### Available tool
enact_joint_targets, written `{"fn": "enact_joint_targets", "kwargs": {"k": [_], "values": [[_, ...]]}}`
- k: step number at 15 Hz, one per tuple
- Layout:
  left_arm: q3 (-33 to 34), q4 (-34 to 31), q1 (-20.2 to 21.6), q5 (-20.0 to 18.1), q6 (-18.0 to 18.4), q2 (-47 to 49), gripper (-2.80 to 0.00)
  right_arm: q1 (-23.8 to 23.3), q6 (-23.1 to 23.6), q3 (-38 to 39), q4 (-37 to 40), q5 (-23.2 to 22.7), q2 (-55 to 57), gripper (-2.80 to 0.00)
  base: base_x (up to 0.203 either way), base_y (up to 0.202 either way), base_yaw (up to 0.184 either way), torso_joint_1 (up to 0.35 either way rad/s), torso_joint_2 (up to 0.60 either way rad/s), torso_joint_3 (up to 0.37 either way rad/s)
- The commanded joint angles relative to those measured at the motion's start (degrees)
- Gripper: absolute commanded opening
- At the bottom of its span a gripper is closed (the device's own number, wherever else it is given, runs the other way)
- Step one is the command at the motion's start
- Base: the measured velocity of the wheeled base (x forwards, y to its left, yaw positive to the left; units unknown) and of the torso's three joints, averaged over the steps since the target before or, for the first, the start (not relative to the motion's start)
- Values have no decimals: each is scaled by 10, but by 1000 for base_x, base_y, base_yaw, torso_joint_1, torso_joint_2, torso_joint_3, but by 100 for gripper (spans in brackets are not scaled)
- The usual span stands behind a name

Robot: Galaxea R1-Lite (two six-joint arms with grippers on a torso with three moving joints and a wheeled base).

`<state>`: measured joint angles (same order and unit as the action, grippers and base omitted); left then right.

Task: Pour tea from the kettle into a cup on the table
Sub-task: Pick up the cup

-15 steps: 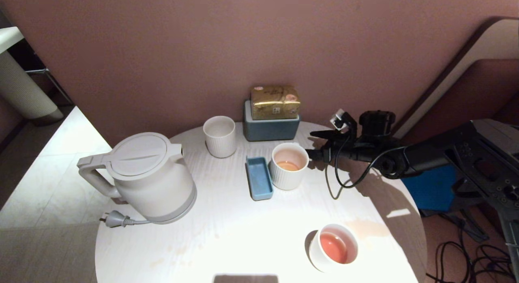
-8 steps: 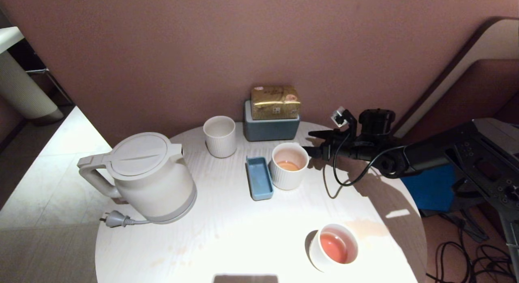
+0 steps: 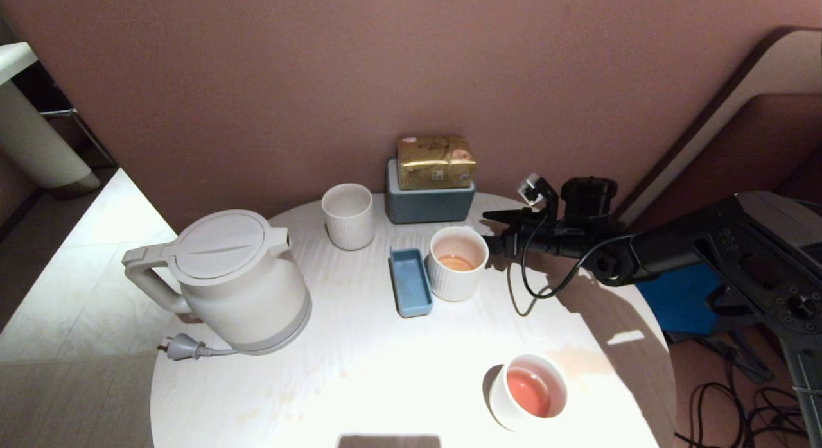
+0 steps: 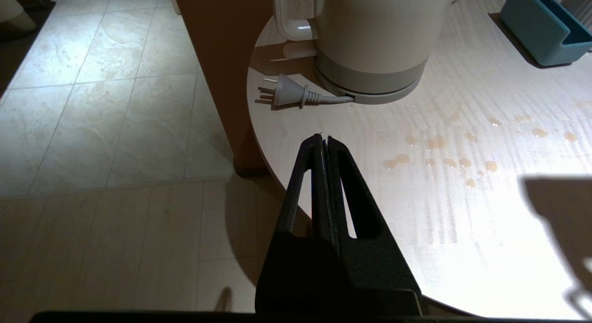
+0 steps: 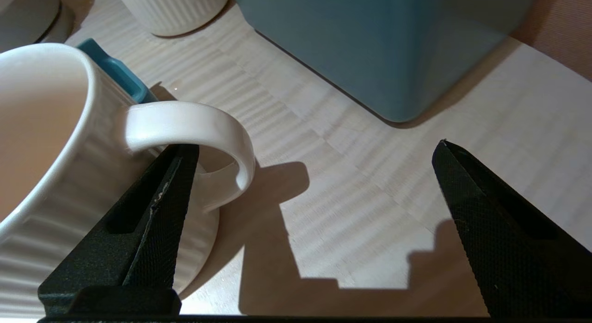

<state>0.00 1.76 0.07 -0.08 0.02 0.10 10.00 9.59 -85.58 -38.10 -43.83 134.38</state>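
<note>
Reaching for the cup (image 3: 457,263) handle, right gripper (image 3: 498,228) jaws spread wide, nothing held.
Cup sits mid-worktop (image 3: 359,371) just beside a blue tray (image 3: 409,281), a little tea (image 3: 456,262) inside; in the right wrist view one finger (image 5: 157,207) lies at the handle loop, the other well clear. Kettle (image 3: 234,281) stands at the worktop's left edge, unplugged. Left gripper (image 4: 323,142) hangs parked off the near-left edge, jaws pressed together, empty.

Head view: high, facing forward and down over the whole table (image 3: 359,371).
Left wrist view: near the table's left edge, facing the kettle (image 4: 374,31).
Right wrist view: close on the cup (image 5: 69,175).
Shared: kettle, cup, table.
</note>
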Motion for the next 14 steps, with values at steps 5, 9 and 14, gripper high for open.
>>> {"fn": "enact_joint_targets", "kwargs": {"k": [5, 9, 14], "values": [[0, 0, 0, 0, 0, 0, -280, 13, 1, -34, -29, 13, 40, 0, 0, 0, 0, 0, 0, 0], [0, 0, 0, 0, 0, 0, -280, 9, 1, -44, -36, 23, 45, 0, 0, 0, 0, 0, 0, 0], [0, 0, 0, 0, 0, 0, -280, -1, 2, -56, -36, 26, 43, 0, 0, 0, 0, 0, 0, 0]]}}
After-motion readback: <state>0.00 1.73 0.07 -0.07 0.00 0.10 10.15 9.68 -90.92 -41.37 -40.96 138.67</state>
